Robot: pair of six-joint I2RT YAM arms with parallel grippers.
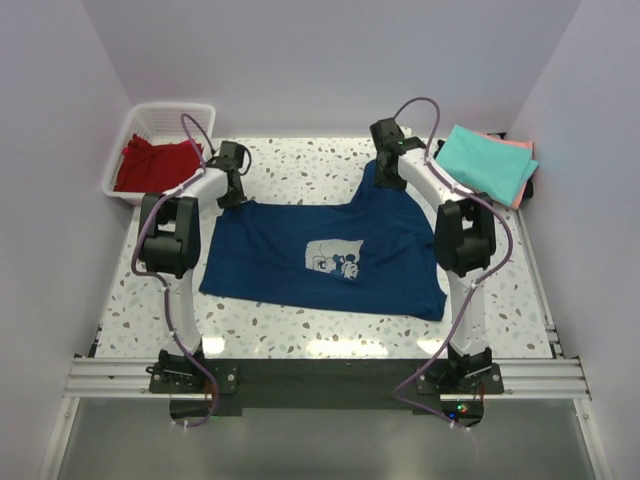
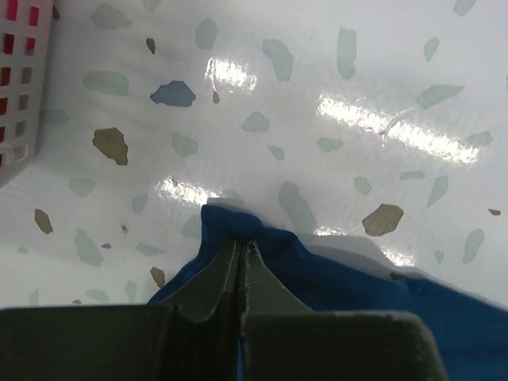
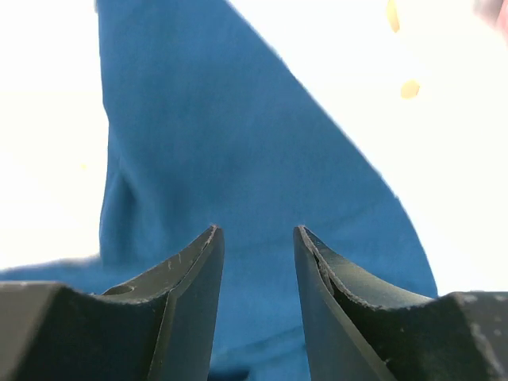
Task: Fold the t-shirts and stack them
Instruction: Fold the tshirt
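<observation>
On table [image 1: 300, 170], left end effector [image 2: 244, 244] pinching navy t-shirt [image 1: 270, 255] corner, right end effector [image 3: 256, 232] spread over blurred cloth

Four t-shirts, one white basket [image 1: 166, 108], two robot arms, one speckled table [image 1: 300, 165].
The shirts: one navy t-shirt [image 1: 290, 250] at the middle, one red t-shirt [image 1: 155, 160] at the far left, and one teal t-shirt [image 1: 485, 160] and one salmon-pink t-shirt [image 1: 524, 185] at the far right. The arms: one left arm [image 1: 175, 235], one right arm [image 1: 462, 235].
</observation>
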